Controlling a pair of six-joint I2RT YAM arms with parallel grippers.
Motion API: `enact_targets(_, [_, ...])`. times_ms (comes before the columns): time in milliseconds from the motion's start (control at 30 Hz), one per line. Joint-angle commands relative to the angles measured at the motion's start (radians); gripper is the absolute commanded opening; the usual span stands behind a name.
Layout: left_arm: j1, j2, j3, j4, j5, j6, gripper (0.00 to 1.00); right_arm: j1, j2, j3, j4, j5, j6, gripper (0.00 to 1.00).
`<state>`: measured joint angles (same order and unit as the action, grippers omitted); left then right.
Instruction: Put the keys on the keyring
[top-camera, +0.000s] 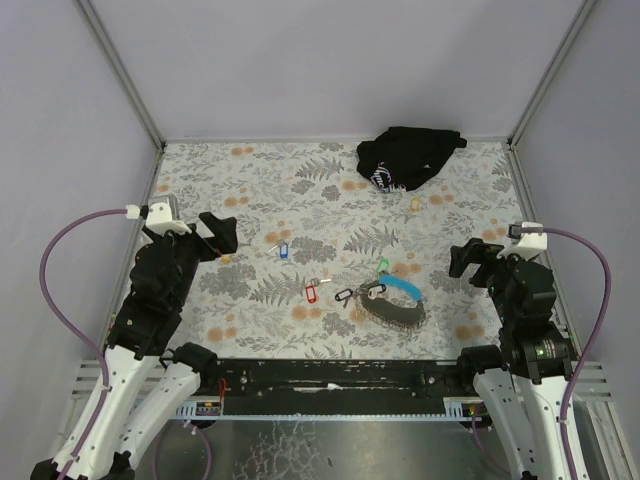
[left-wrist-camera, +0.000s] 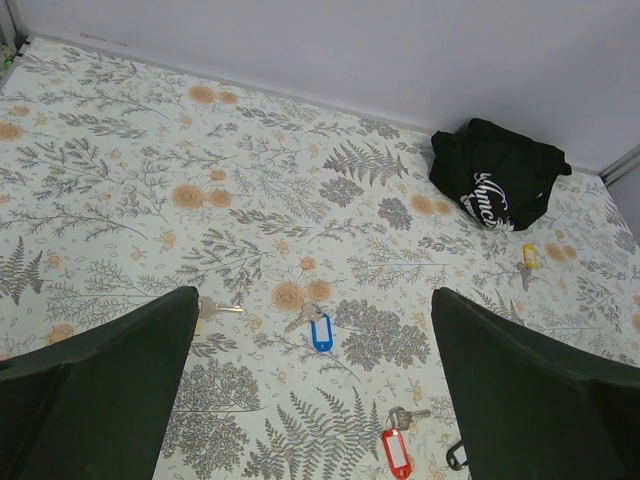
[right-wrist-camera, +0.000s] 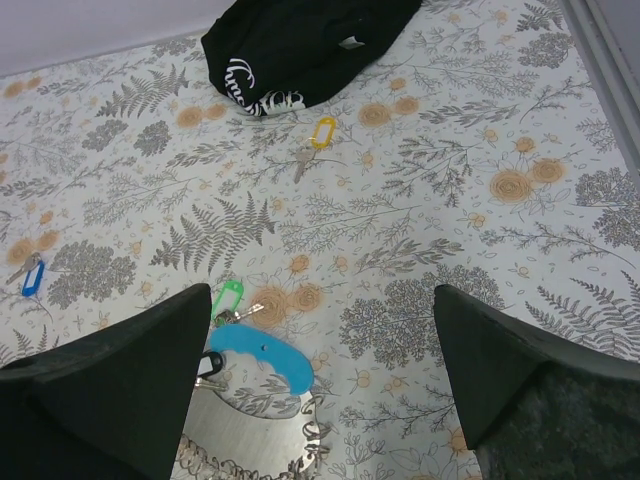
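**Top view:** Several tagged keys lie loose on the floral table (top-camera: 250, 190). The blue key (top-camera: 283, 248) is at left, the red key (top-camera: 311, 292) near centre, the green key (top-camera: 381, 266) just beside the one keyring (top-camera: 370, 290) on its coiled lanyard, and the yellow key (top-camera: 416, 203) far, by one black cloth bundle (top-camera: 405, 157). The left gripper (top-camera: 218, 232) and right gripper (top-camera: 468, 258) hang wide apart, both spread wide and holding nothing.

**Left wrist:** Two dark fingers (left-wrist-camera: 100, 390) frame the blue, red and yellow keys. Another key (left-wrist-camera: 212, 308) has its tag hidden.

**Right wrist:** Green, yellow, blue and black keys show, four in all.
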<state>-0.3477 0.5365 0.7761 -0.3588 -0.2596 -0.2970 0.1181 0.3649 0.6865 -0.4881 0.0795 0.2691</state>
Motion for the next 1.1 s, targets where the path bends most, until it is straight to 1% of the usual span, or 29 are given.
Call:
enact_targets(0, [0.003,-0.008,-0.004,0.061,0.018,0.005,1.0,0.004,0.007,0.016,0.032,-0.024,-0.009,0.99])
enact_targets(133, [0.003,-0.005,-0.003,0.063,0.031,0.007,1.0,0.005,0.034,0.029,0.017,-0.035,-0.004,0.99])
enact_targets(333, [0.007,0.01,-0.001,0.065,0.079,0.013,1.0,0.005,0.122,0.036,0.014,-0.181,0.028,0.99])
enact_targets(533, [0.009,0.015,-0.003,0.063,0.132,0.018,1.0,0.005,0.287,0.047,0.001,-0.332,0.053,0.99])
enact_targets(667, [0.009,0.018,-0.008,0.066,0.162,0.022,1.0,0.013,0.389,0.025,0.007,-0.416,0.059,1.0])
enact_targets(767, [0.008,0.029,-0.007,0.067,0.179,0.022,1.0,0.061,0.44,0.008,0.015,-0.4,0.061,0.98])
enact_targets(1067, [0.009,0.062,-0.004,0.064,0.22,0.03,1.0,0.342,0.608,-0.021,0.054,-0.242,0.099,0.94])
